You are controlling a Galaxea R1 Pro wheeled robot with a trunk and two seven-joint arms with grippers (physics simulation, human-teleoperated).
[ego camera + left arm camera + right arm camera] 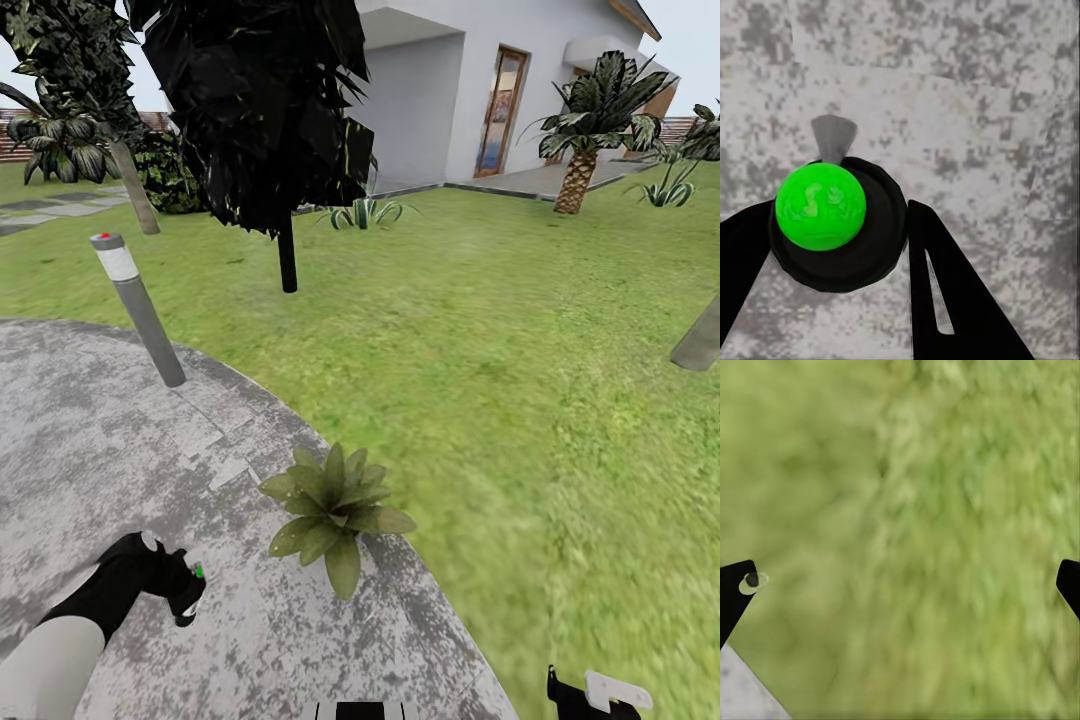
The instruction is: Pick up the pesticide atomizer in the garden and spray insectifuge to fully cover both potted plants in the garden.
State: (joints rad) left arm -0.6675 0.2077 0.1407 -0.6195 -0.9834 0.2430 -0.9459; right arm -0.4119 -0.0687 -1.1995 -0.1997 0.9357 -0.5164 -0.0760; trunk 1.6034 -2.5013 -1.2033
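Note:
My left gripper [180, 585] is shut on the pesticide atomizer [190, 598], a small dark bottle whose top shows bright green here. It hangs over the round grey stone patio [100, 450]. In the left wrist view the atomizer [836, 225] sits between the black fingers [952, 292], seen from above. One potted plant [335, 505], a low rosette of pointed green leaves, stands on the patio's edge just right of the bottle; its pot is hidden under the leaves. The second plant is out of view. My right gripper [595, 695] hangs open over the lawn [915, 510].
A grey bollard lamp [140, 310] rises at the patio's far rim. A dark tree [287, 250] stands on the grass behind it, and a leaning grey post [700, 340] is at the right edge. A white house [430, 100] and a palm [580, 170] are far back.

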